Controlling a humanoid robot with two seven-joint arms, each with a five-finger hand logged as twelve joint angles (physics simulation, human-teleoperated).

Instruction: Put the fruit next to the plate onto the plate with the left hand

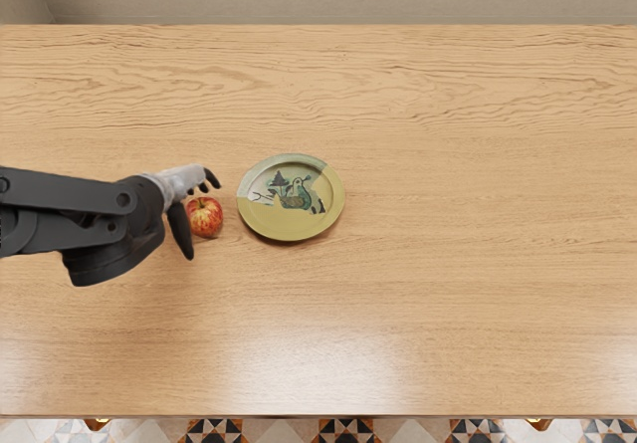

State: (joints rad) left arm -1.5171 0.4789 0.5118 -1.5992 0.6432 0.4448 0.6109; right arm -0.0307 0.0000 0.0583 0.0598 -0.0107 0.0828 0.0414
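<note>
A red apple (206, 216) lies on the wooden table just left of a small yellow-green plate (291, 197) with a bird picture; a narrow gap separates them. My left hand (189, 204) comes in from the left edge and sits right against the apple's left side. Its fingers (200, 178) are spread above the fruit and the thumb hangs down beside it, not closed around it. Nothing lies on the plate.
The wooden table (448, 294) stretches wide to the right and toward the front edge. A patterned floor shows below the front edge. The dark left forearm (70, 214) lies over the table's left part.
</note>
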